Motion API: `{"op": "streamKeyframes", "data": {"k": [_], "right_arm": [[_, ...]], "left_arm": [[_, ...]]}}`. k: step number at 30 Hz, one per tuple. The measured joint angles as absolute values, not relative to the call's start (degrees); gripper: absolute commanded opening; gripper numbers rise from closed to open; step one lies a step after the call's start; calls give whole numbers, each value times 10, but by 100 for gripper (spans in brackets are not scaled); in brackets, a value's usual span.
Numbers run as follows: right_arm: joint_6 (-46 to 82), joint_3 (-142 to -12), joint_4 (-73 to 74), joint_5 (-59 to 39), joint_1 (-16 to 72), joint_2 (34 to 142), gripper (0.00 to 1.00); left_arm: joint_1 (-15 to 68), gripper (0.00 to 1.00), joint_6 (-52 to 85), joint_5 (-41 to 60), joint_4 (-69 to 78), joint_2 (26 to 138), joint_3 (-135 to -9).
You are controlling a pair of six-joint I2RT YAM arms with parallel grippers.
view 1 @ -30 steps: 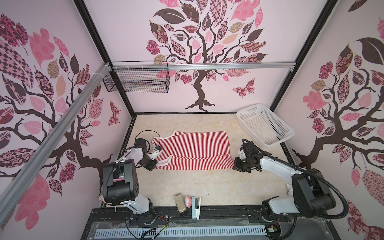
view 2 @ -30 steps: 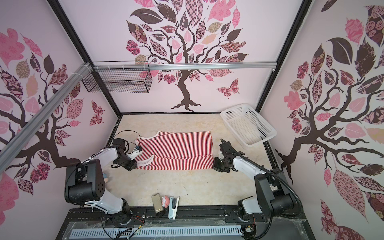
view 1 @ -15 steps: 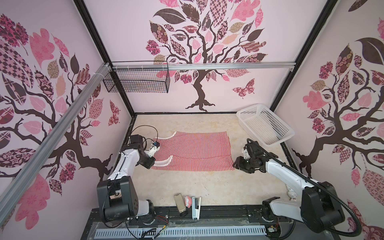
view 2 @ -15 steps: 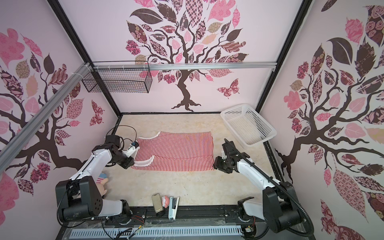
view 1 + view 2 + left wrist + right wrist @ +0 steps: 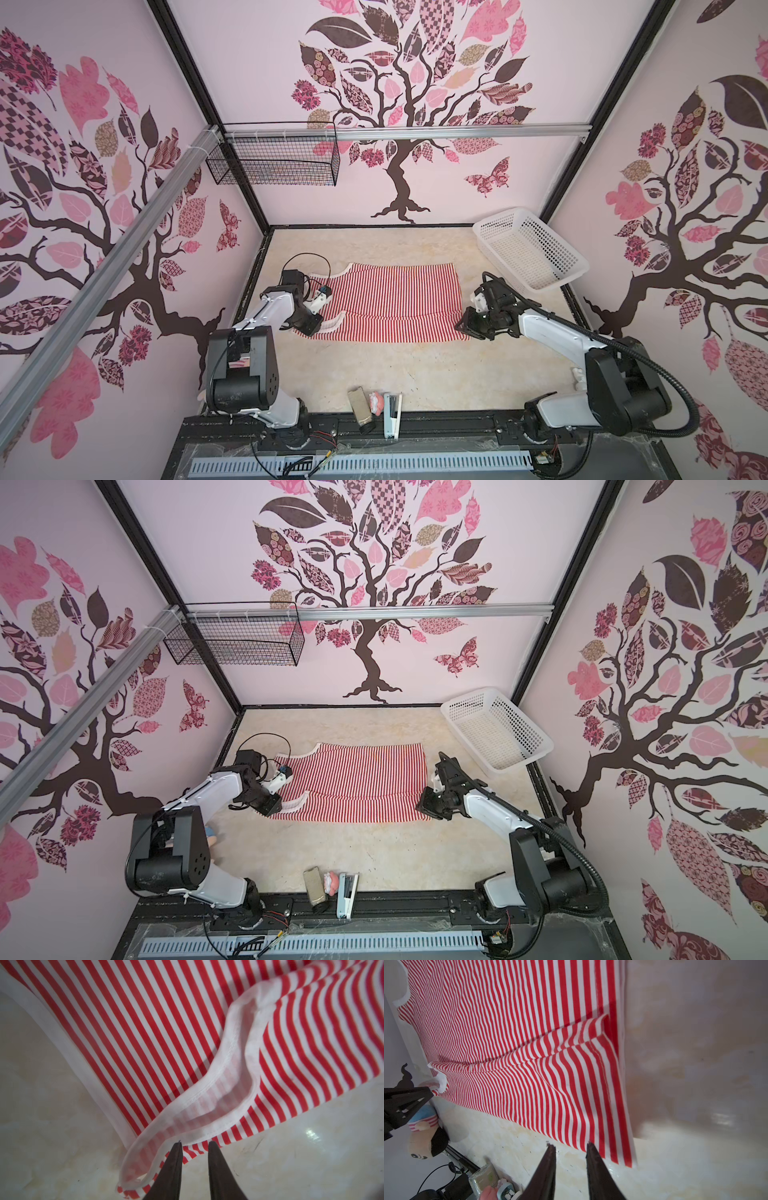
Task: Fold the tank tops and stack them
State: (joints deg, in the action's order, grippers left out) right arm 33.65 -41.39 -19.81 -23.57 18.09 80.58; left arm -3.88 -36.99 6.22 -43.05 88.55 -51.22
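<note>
Grippers moved to the near corners of the tank top (image 5: 390,299)
Tank top unchanged: flat mid-table, straps toward the left edge, low ridge along its near side. Left gripper (image 5: 195,1143) has slid to the near strap, right gripper (image 5: 570,1145) to the near hem corner. Both sets of fingers are narrowly apart, not clamping cloth.

A robot lab test cell is showing itself here. Black posts (image 5: 181,62) are framing a closed booth, and tree decals (image 5: 399,183) are covering its left, far and right walls like a staged backdrop. An aluminium rail (image 5: 457,132) is running across the far wall, with a wire basket (image 5: 274,162) hanging at its left end. A left arm (image 5: 270,305) and a right arm (image 5: 552,332) are standing on a black base rail (image 5: 436,419) at the near edge of a beige table (image 5: 415,374), and a slotted cable duct (image 5: 374,461) is lying nearer still.
</note>
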Motion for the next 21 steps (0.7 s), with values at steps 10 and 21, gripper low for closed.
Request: {"op": "streamKeyframes", "data": {"k": [10, 21], "right_arm": [[353, -366, -146, -243, 183, 836, 47], [370, -313, -146, -231, 184, 765, 50]], "left_arm": [[-37, 25, -368, 5, -384, 897, -477], [-37, 12, -375, 6, -371, 870, -449]]}}
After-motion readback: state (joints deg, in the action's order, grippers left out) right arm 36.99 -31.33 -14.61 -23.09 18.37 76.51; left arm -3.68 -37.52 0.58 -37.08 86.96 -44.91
